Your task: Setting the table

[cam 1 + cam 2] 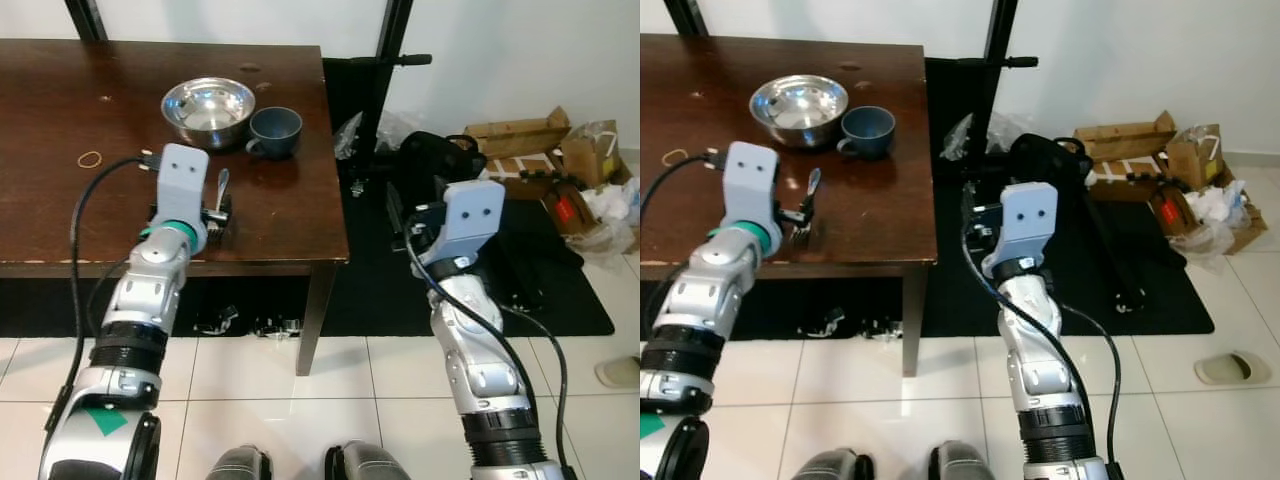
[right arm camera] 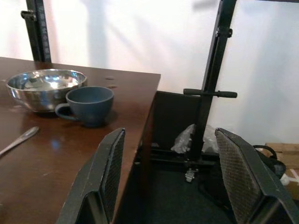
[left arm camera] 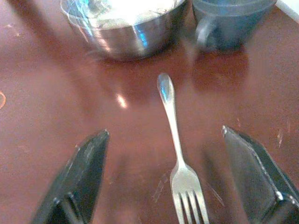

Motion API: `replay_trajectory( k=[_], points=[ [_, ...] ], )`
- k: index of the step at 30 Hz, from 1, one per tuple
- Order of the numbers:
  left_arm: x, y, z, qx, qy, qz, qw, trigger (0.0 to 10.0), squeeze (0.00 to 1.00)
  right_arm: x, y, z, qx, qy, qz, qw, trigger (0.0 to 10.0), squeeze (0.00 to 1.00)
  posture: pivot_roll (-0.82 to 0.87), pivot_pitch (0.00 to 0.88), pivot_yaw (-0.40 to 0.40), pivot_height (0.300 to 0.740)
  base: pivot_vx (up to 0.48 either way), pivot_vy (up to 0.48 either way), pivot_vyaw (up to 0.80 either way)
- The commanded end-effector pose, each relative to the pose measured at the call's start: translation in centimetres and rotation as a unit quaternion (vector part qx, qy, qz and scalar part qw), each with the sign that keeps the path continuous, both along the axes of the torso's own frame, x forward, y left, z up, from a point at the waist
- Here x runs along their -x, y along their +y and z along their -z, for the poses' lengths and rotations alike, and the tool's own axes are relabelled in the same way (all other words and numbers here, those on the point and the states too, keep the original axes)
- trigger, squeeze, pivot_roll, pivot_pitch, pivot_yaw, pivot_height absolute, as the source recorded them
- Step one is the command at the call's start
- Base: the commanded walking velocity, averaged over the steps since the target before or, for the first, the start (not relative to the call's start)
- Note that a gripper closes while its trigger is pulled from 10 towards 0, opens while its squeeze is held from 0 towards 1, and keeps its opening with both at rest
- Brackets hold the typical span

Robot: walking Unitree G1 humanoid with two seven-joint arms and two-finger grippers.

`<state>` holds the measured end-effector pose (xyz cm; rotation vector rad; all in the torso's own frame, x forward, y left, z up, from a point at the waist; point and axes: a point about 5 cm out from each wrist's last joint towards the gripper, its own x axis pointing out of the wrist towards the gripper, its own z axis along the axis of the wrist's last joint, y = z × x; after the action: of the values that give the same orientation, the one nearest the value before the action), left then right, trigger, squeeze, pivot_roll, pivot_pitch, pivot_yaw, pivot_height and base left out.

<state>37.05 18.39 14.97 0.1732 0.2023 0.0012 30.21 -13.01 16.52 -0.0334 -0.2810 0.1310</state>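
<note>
Table setting: well along.
My left tool point(image 3: 166, 182) released, straddling silver metal fork point(image 3: 177, 154) beside steel bowl point(image 1: 208, 108) and blue cup point(image 1: 277, 130); right tool point(image 2: 180, 177) open, idle.

We see even, bright indoor light; glare on the bowl point(image 3: 122, 23); left wrist view soft, slightly blurred.

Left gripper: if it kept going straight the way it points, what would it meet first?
The fork lying on the table between the open left gripper's fingers; past its handle, probably the steel bowl, though depth is unclear.
</note>
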Motion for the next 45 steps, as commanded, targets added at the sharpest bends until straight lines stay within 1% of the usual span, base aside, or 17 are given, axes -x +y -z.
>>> replay_trajectory(
  k=[1, 2, 10, 15, 16, 18, 19, 20, 21, 22, 23, 25, 26, 32, 37, 39, 45],
  points=[
    [-0.4, 0.4, 0.6, 0.013, 0.031, -0.004, 0.999, 10.0, 1.00, 0.2, 0.4, -0.2, 0.001, 0.002, -0.008, 1.000, 10.0, 0.00, 0.00, 0.066, 0.039, 0.740, 0.000, 0.000, 0.00],
    [-0.6, 0.5, 0.4, 0.030, 0.040, -0.005, 0.999, 10.0, 0.00, 0.1, 0.5, -0.6, 0.002, -0.003, -0.011, 1.000, 10.0, 0.00, 0.00, 0.092, 0.048, 0.740, 0.000, 0.000, 0.00],
    [-1.1, 0.5, 0.0, 0.058, 0.056, 0.002, 0.997, 10.0, 0.00, 0.1, 0.6, -1.6, 0.003, -0.015, -0.013, 1.000, 10.0, 0.00, 0.00, 0.137, 0.064, 0.740, 0.000, 0.000, 0.00],
    [-1.9, 0.4, -0.7, 0.081, 0.068, 0.002, 0.994, 10.0, 0.00, 0.6, 0.9, -2.3, 0.001, -0.023, -0.013, 1.000, 10.0, 0.00, 0.00, 0.175, 0.085, 0.740, 0.000, 0.000, 0.00],
    [-2.2, 0.4, -0.6, 0.101, 0.081, -0.006, 0.992, 9.3, 0.00, 1.0, 1.0, -2.1, -0.002, -0.019, -0.012, 1.000, 10.0, 0.00, 0.00, 0.181, 0.094, 0.740, 0.000, 0.000, 0.00],
    [-2.2, 0.4, -0.5, 0.106, 0.087, -0.008, 0.991, 9.3, 0.00, 1.1, 1.0, -2.0, -0.003, -0.017, -0.012, 1.000, 10.0, 0.00, 0.00, 0.181, 0.094, 0.740, 0.000, 0.000, 0.00],
    [-2.2, 0.3, -0.2, 0.111, 0.097, -0.010, 0.989, 6.7, 0.00, 1.2, 1.1, -1.8, -0.005, -0.014, -0.011, 1.000, 10.0, 0.00, 0.00, 0.185, 0.101, 0.740, 0.000, 0.000, 0.00],
    [-2.2, 0.3, -0.2, 0.111, 0.097, -0.010, 0.989, 6.7, 0.00, 1.2, 1.1, -1.8, -0.005, -0.014, -0.011, 1.000, 10.0, 0.00, 0.00, 0.185, 0.101, 0.740, 0.000, 0.000, 0.00],
    [-2.2, 0.3, 0.0, 0.113, 0.105, -0.011, 0.988, 4.7, 0.00, 1.3, 1.1, -1.7, -0.006, -0.011, -0.011, 1.000, 10.0, 0.00, 0.00, 0.185, 0.101, 0.740, 0.000, 0.000, 0.00],
    [-2.2, 0.3, 0.0, 0.113, 0.105, -0.011, 0.988, 4.7, 0.00, 1.3, 1.1, -1.7, -0.006, -0.011, -0.011, 1.000, 10.0, 0.00, 0.00, 0.185, 0.101, 0.740, 0.000, 0.000, 0.00],
    [-2.0, 0.2, 0.5, 0.116, 0.116, -0.015, 0.986, 2.9, 0.00, 1.4, 1.1, -1.6, -0.007, -0.009, -0.010, 1.000, 10.0, 0.00, 0.00, 0.187, 0.103, 0.740, 0.000, 0.000, 0.00],
    [-2.0, 0.2, 0.5, 0.116, 0.116, -0.015, 0.986, 2.9, 0.00, 1.4, 1.1, -1.6, -0.007, -0.009, -0.010, 1.000, 10.0, 0.00, 0.00, 0.187, 0.103, 0.740, 0.000, 0.000, 0.00],
    [-1.9, 0.3, 0.9, 0.117, 0.125, -0.017, 0.985, 0.0, 0.00, 1.4, 1.1, -1.6, -0.009, -0.006, -0.009, 1.000, 10.0, 0.00, 0.00, 0.187, 0.102, 0.740, 0.000, 0.000, 0.00],
    [-1.7, 0.6, 1.4, 0.108, 0.138, -0.028, 0.984, 0.0, 0.00, 1.5, 0.9, -1.5, -0.014, -0.001, -0.006, 1.000, 10.0, 0.00, 0.00, 0.182, 0.100, 0.740, 0.000, 0.000, 0.00],
    [-1.3, 1.0, 2.2, 0.084, 0.150, -0.033, 0.985, 0.0, 0.00, 1.4, 1.0, -1.4, -0.020, 0.004, -0.007, 1.000, 10.0, 0.00, 0.01, 0.173, 0.095, 0.740, 0.000, 0.000, 0.00],
    [-1.1, 1.2, 2.5, 0.056, 0.154, -0.035, 0.986, 0.0, 0.00, 1.4, 1.2, -1.4, -0.022, 0.006, -0.008, 1.000, 10.0, 0.00, 0.01, 0.171, 0.095, 0.740, 0.000, 0.000, 0.00],
    [-0.8, 1.7, 2.9, 0.046, 0.157, -0.041, 0.986, 0.0, 0.00, 1.3, 1.1, -1.3, -0.023, 0.008, -0.007, 1.000, 10.0, 0.00, 0.01, 0.160, 0.091, 0.740, 0.000, 0.000, 0.00]
  ],
)
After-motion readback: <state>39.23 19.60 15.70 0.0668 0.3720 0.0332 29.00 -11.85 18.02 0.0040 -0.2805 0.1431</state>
